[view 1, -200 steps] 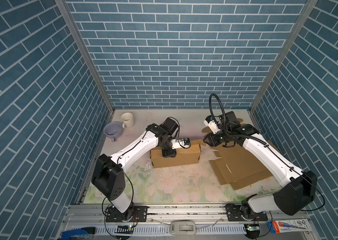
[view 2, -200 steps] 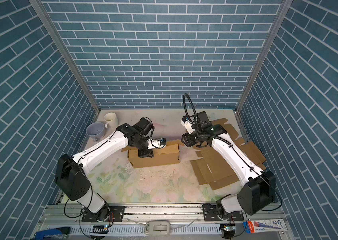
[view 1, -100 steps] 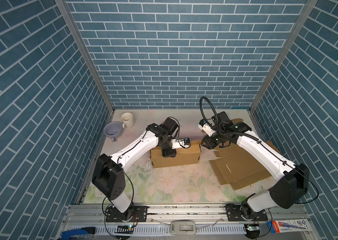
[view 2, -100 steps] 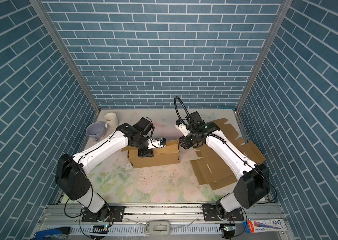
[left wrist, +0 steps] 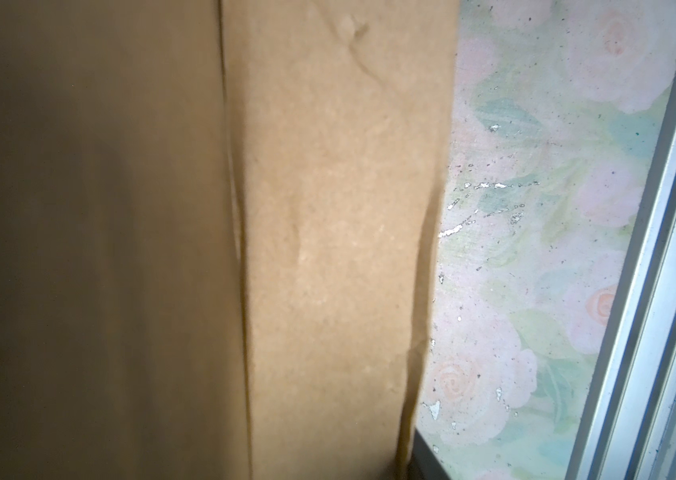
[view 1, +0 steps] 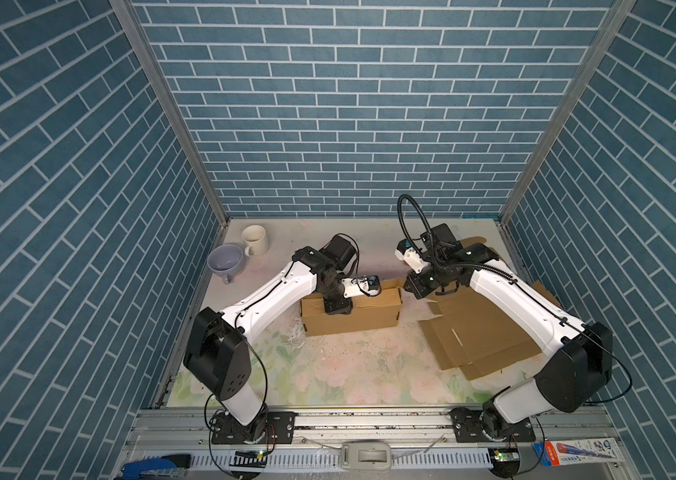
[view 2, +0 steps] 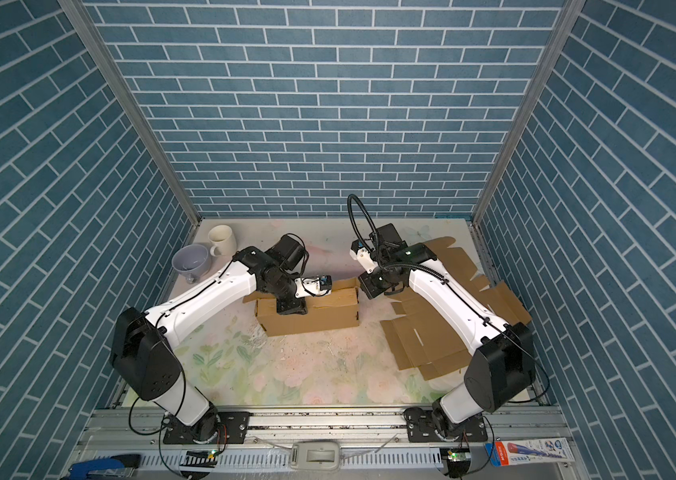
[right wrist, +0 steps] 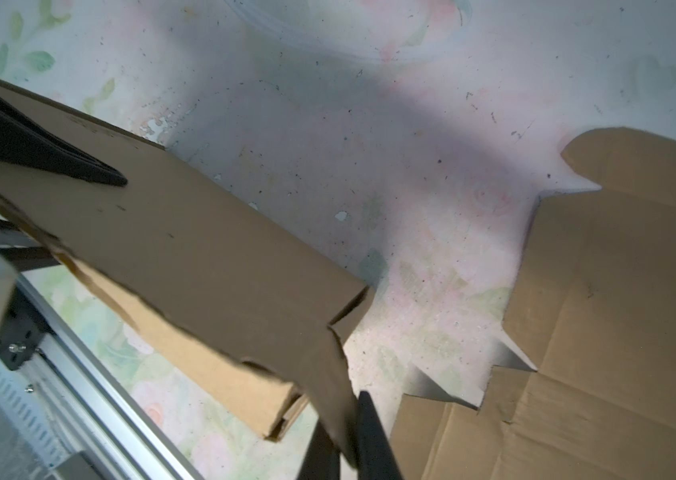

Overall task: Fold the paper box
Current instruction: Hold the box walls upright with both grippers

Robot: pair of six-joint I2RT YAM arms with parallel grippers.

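1. Pinching a flap at the right end of the paper box, the right fingers are clenched on the cardboard. The right wrist view shows the flap caught between the two dark fingers.
2. The brown box sits near the middle of the counter, a little toward the far side. In both top views its long side runs left to right between the two arms. Its near wall stands upright and its top looks only partly closed.
3. The left arm reaches across from the left, and the left fingers are down on the top of the box's left half. The pictures do not show whether they are spread, clenched or holding a panel.
4. The left wrist view is almost filled by tan cardboard at close range. A strip of the rose-patterned counter and a metal rail show beside it.
5. Flat cardboard sheets, cut with flaps and creases, lie on the right side of the counter and partly under the right arm. A strip of bare counter keeps them apart from the box.
6. A white mug and a lavender cup stand just beside each other in the far left corner, well apart from the box.
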